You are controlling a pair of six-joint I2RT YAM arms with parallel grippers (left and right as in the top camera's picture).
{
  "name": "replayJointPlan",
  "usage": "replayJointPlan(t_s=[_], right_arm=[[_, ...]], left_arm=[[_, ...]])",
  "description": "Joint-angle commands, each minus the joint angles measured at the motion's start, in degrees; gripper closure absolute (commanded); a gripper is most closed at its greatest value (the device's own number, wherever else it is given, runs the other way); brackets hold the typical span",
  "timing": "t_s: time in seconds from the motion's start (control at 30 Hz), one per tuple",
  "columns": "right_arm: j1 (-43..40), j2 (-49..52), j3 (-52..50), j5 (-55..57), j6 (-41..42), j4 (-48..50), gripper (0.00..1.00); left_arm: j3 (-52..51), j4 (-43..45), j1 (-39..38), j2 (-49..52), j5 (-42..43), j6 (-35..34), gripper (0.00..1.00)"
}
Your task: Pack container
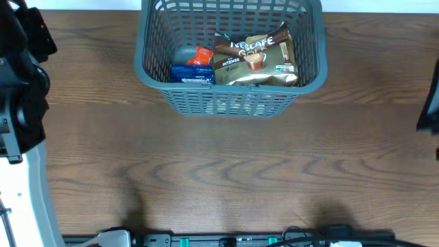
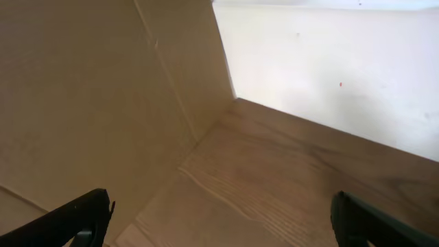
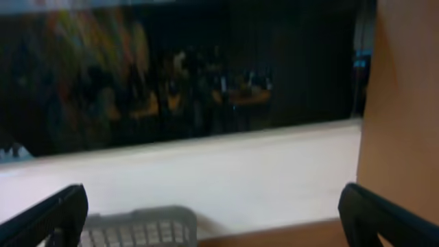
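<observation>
The container (image 1: 230,51), a grey-teal slatted basket, stands at the table's far middle. Inside lie a gold Nescafe packet (image 1: 255,60), a blue packet (image 1: 191,73) and an orange packet (image 1: 201,56). My left arm (image 1: 20,89) is at the left edge of the table, far from the basket. Its gripper (image 2: 219,206) is open over bare wood, with nothing between the fingers (image 2: 82,216). My right arm (image 1: 431,103) shows only at the right edge. Its gripper (image 3: 212,199) is open and empty, and a corner of the container (image 3: 137,226) shows low on the left.
The wooden table (image 1: 219,171) stretches in front of the basket. A tan board wall (image 2: 89,103) rises close on the left arm's side, and a tan panel (image 3: 401,103) on the right arm's side. Cables and equipment (image 1: 233,240) line the near edge.
</observation>
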Motion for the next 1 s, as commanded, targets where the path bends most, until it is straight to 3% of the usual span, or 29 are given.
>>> replayJointPlan(t_s=[0.0, 0.43, 0.97], right_arm=[[0.79, -6.36, -12.07, -0.02, 0.46, 3.8, 0.01], [-1.73, -26.93, -51.69, -6.14, -1.75, 29.22, 0.01], [-4.02, -38.4, -75.32, -8.37, -2.75, 39.39, 0.01]], left_arm=[[0.59, -0.17, 0.31, 0.17, -0.83, -0.5, 0.01], [0.59, -0.2, 0.31, 0.17, -0.83, -0.5, 0.02], [0.59, -0.2, 0.31, 0.17, -0.83, -0.5, 0.02]])
